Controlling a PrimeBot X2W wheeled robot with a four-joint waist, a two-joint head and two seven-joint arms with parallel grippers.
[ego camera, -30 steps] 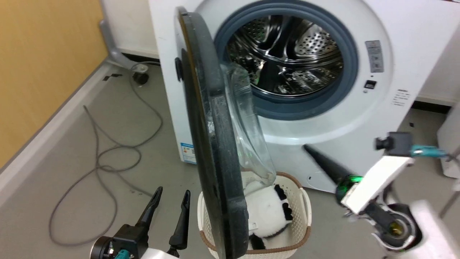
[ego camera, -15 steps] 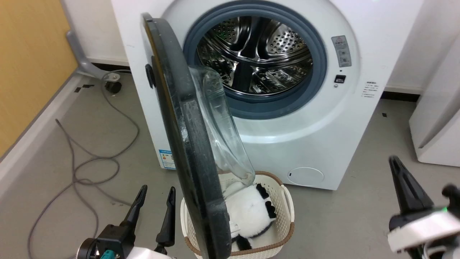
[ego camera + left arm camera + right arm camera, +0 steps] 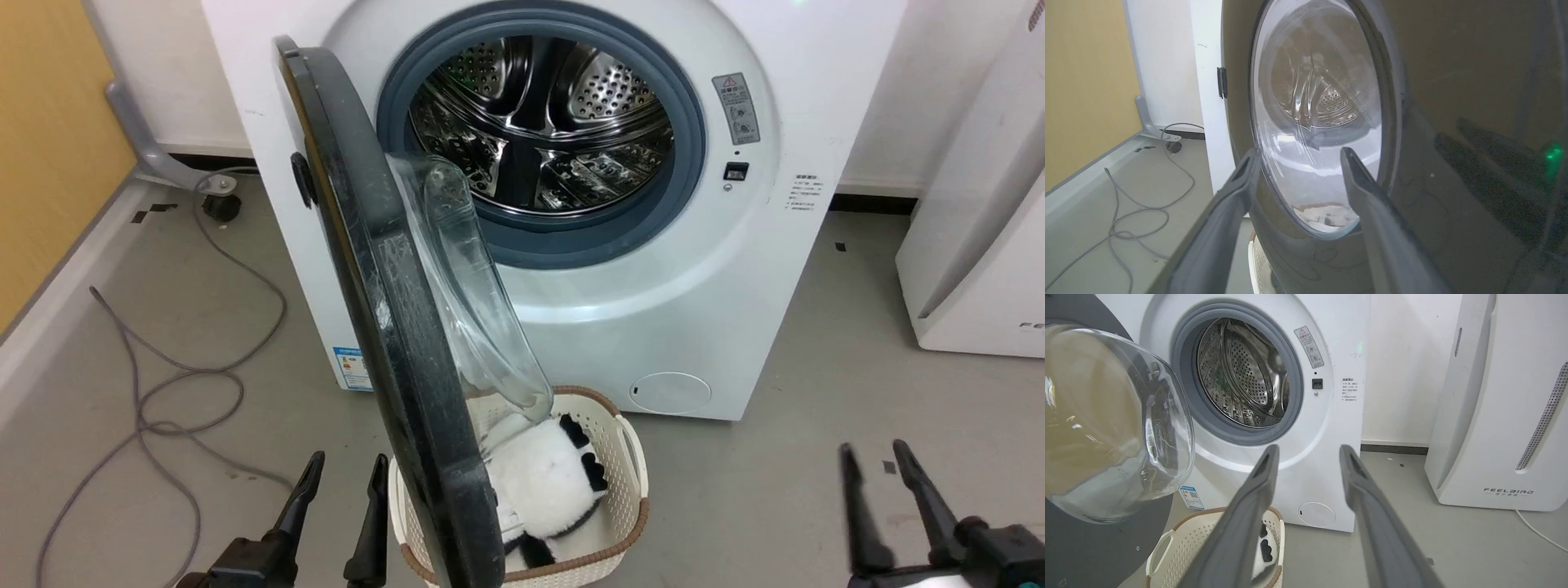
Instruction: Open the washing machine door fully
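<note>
Left gripper (image 3: 346, 472) is hovering spread and empty beside the outer face of the washing machine door (image 3: 384, 310), which is standing half open from the washing machine (image 3: 694, 286), likely needing its free edge swung farther left.

The one legible word is the brand "FEELBIRD", in thin dark capitals low on the front of the white appliance (image 3: 1490, 428); in the head view only its first letters, "FE", show at the picture's edge. On the washing machine (image 3: 1339, 343), a grey warning label (image 3: 1309, 346) just right of the drum opening carries pictograms too small to make out. The small print (image 3: 1349, 390) beside it and the blue label sticker (image 3: 1191, 497) low on the front cannot be read.
</note>
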